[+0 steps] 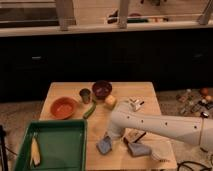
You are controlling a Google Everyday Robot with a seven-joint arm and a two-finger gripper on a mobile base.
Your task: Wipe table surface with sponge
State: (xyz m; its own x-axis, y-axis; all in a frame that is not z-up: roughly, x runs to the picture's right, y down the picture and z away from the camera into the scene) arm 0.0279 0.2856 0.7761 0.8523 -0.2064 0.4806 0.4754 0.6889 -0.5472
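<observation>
The blue-grey sponge (104,146) lies near the front edge of the light tan table surface (120,90), just right of the green tray. My white arm reaches in from the right and bends down to it. The gripper (107,138) sits at the sponge's upper edge, shut on it, with the sponge tilted against the wood.
A green tray (75,129) holding a pale yellow item (34,150) stands front left. An orange bowl (63,107), dark cup (85,95), maroon bowl (102,89), yellow chunk (110,101), green vegetable (90,110) and white object (135,103) fill the back. A greyish-blue block (139,149) lies front right.
</observation>
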